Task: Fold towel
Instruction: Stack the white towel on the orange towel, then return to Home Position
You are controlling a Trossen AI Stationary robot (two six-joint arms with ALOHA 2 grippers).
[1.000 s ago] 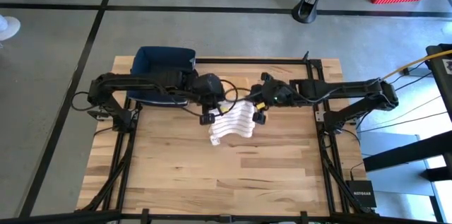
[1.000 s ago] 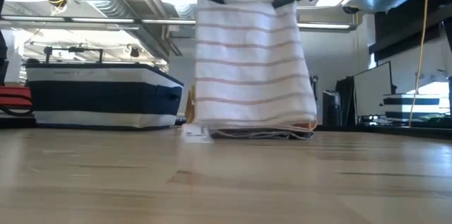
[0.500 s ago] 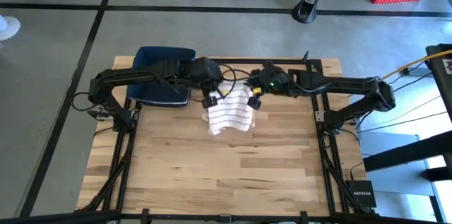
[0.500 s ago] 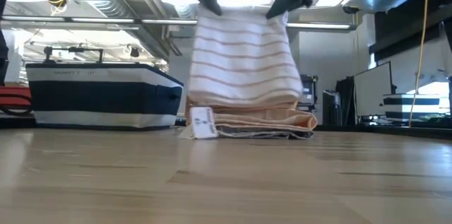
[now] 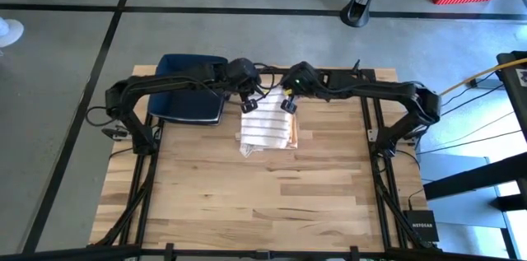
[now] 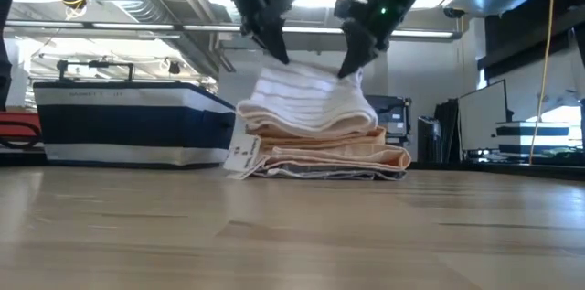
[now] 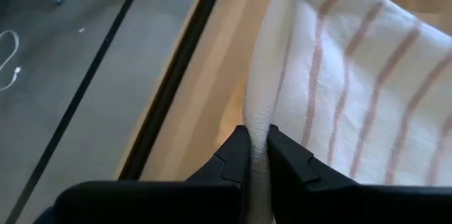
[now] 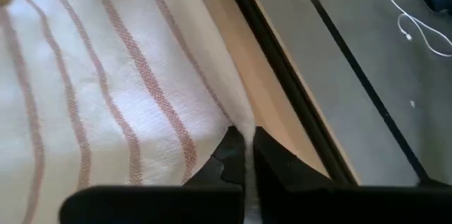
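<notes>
- The towel (image 5: pixel 266 129), white with thin reddish stripes, lies toward the far middle of the wooden table (image 5: pixel 247 212), bunched into stacked folds
- Its top layer is lifted at the far edge, where both arms hold one corner each; the lower layers rest on other folded cloths, and in the low view their tan folds show beneath the towel (image 6: pixel 320 148)
- The left gripper (image 5: pixel 249 105) is above the towel's far left corner, fingers (image 7: pixel 233 159) closed almost fully, with only the thin cloth edge between them
- In the left wrist view the hem of the towel (image 7: pixel 339 90) runs straight down into the narrow slit between the two dark fingers
- The right gripper (image 5: pixel 288 103) is over the far right corner, near the left one; its fingers (image 8: pixel 227 155) are pinched just as tight on the towel's edge (image 8: pixel 106 90)
- In the low view both grippers come down from above, left gripper (image 6: pixel 274 48) and right gripper (image 6: pixel 352 57), with the raised fold hanging between them
- A small white label (image 6: pixel 242 153) hangs at the left side of the stack in the low view
- A dark blue bin (image 5: pixel 191 88) sits at the far left corner of the table, just beside the towel and under the left arm
</notes>
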